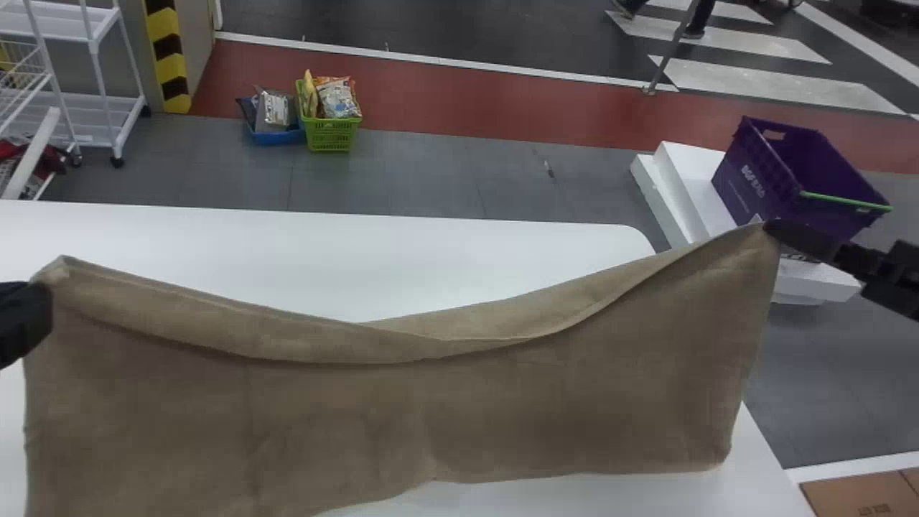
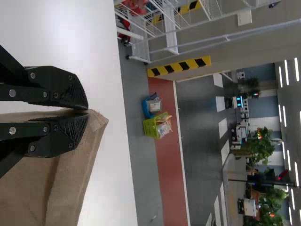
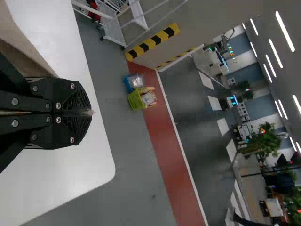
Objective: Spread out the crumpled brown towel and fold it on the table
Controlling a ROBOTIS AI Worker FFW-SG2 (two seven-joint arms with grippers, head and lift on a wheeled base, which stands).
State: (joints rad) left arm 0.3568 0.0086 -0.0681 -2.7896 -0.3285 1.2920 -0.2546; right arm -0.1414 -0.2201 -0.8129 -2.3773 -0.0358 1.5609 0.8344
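Observation:
The brown towel (image 1: pixel 402 402) hangs stretched between both grippers over the white table (image 1: pixel 309 251), its top edge sagging and turned over in a fold. At the left edge of the head view my left gripper (image 1: pixel 44 309) grips its upper left corner; in the left wrist view the left gripper (image 2: pixel 82 112) is shut on the towel (image 2: pixel 70 188) near that corner. My right gripper (image 1: pixel 774 228) holds the raised upper right corner in the head view. In the right wrist view the right gripper (image 3: pixel 84 112) is shut, a bit of cloth between its tips, with more towel (image 3: pixel 23 44) beside it.
Beyond the table's right edge a purple crate (image 1: pixel 804 172) stands on white boxes (image 1: pixel 682 179). Green (image 1: pixel 330 134) and blue (image 1: pixel 276 136) baskets with packages sit on the floor behind the table. A white wire rack (image 1: pixel 108 93) is at the back left.

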